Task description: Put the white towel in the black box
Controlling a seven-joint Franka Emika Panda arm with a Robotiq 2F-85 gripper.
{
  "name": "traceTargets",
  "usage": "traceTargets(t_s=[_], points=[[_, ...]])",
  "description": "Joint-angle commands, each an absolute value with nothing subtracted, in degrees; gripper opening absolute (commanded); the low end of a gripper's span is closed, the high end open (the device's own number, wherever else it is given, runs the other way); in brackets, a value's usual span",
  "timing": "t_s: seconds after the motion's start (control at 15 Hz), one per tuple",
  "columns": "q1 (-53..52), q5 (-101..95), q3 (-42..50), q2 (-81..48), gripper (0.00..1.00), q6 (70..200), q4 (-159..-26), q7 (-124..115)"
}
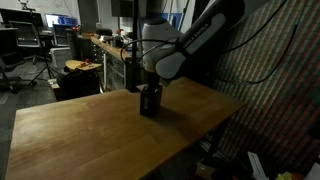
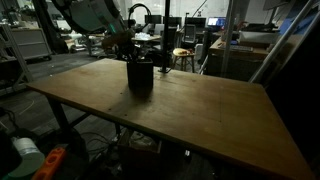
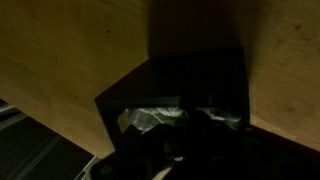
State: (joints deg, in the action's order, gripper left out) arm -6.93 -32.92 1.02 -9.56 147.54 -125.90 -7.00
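1. Where an exterior view looks over the wooden table [image 1: 80, 135], the black box [image 1: 149, 104] stands upright close to the far edge. Bare wood spreads wide on the near side and toward the picture's left.
2. The arm [image 1: 195, 40] reaches down from above, and the gripper [image 1: 148, 90] sits right at the box's mouth. Its fingers are lost in the dark there, so I cannot tell whether they are spread or pinched. No towel is visible in this view.
3. Behind the table stand cluttered workbenches [image 1: 95, 45], well apart from the box.
4. In an exterior view from the opposite end, the table [image 2: 210, 115] runs long and bare toward the camera. The box [image 2: 140, 77] stands near the far corner, with a strip of wood between it and each edge.
5. The gripper [image 2: 137, 55] hangs directly over the box top. Whether it touches the rim cannot be told, and the fingers are again hard to see.
6. Only the wrist view shows the white towel [image 3: 150, 118]. It lies crumpled inside the box [image 3: 200, 75], pale against the dark walls, just beside the gripper [image 3: 175, 150].
7. The fingers are black on black here, so their state stays unclear, and whether they hold the towel cannot be judged.
8. Table wood [image 3: 60, 50] surrounds the box. The table edge cuts across the lower-left corner.
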Motion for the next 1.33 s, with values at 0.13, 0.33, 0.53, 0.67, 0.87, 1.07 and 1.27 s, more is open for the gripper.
traceTargets(t_s=[0.13,0.33,0.53,0.67,0.87,1.07,1.27], points=[[-6.68,-33.12,0.53,-8.09,0.08,147.2,-125.22,-6.92],[-6.58,-33.08,0.47,-7.43,0.08,147.52,-125.3,-6.71],[-6.44,-33.18,0.52,-6.42,0.08,147.68,-125.31,-6.9],[-6.33,-33.23,0.51,-5.49,0.08,147.58,-125.36,-6.95],[-6.08,-33.27,0.46,-3.8,0.08,147.66,-125.89,-7.47],[-5.64,-33.1,0.44,-2.04,0.08,147.88,-126.73,-8.28],[-4.86,-28.91,0.12,-0.28,0.08,147.97,-127.73,-7.7]])
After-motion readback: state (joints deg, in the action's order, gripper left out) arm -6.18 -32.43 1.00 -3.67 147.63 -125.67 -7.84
